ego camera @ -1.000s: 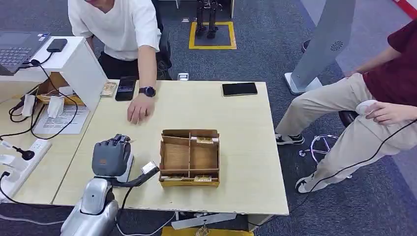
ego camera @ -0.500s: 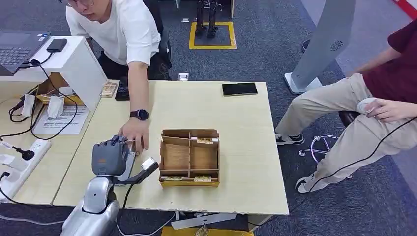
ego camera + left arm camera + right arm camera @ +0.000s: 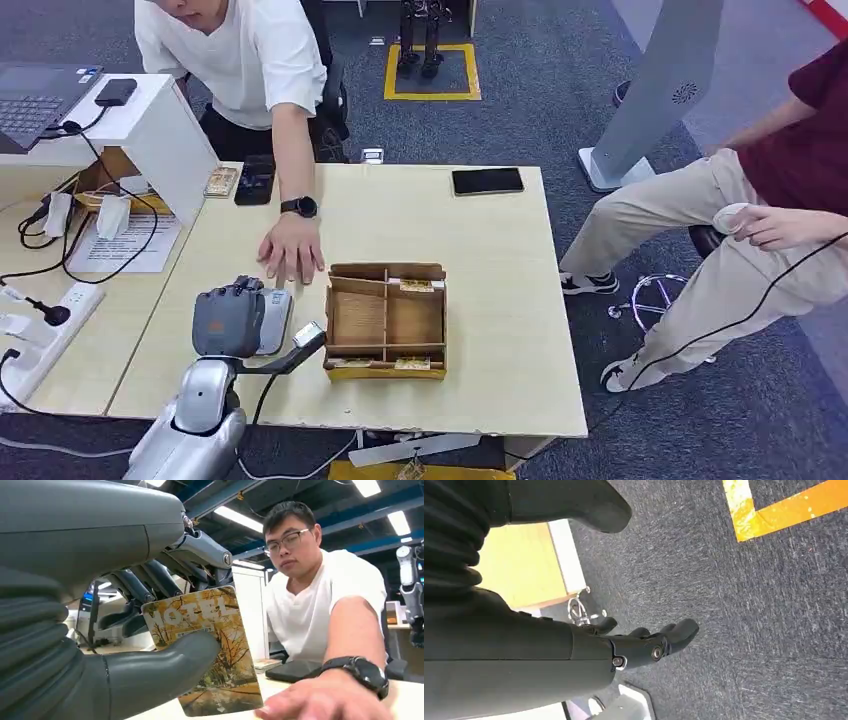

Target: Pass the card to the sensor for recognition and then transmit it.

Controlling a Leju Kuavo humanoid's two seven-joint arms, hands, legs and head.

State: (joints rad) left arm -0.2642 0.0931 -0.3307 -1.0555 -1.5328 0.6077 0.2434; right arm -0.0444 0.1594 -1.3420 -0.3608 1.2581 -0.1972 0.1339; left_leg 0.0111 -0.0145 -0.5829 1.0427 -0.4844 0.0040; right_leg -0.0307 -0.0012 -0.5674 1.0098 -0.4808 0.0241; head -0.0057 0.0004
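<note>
Pale wood table (image 3: 480, 330), left hand (image 3: 228, 320) has the card (image 3: 207, 647) pinched between thumb and fingers (image 3: 150, 577), over a grey pad. Looks thin, stiff, slick, so I'd grip the flat faces near an edge. Right hand (image 3: 644, 642) hangs loose, holding nothing.

an office: desks (image 3: 500, 260), laptop (image 3: 35, 100), grey carpet (image 3: 560, 90).

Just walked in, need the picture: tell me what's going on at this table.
The robot's left hand holds a hotel card over a grey sensor on the table, beside a cardboard box. A person's hand rests on the table just beyond the sensor. The right hand hangs empty over the floor.
</note>
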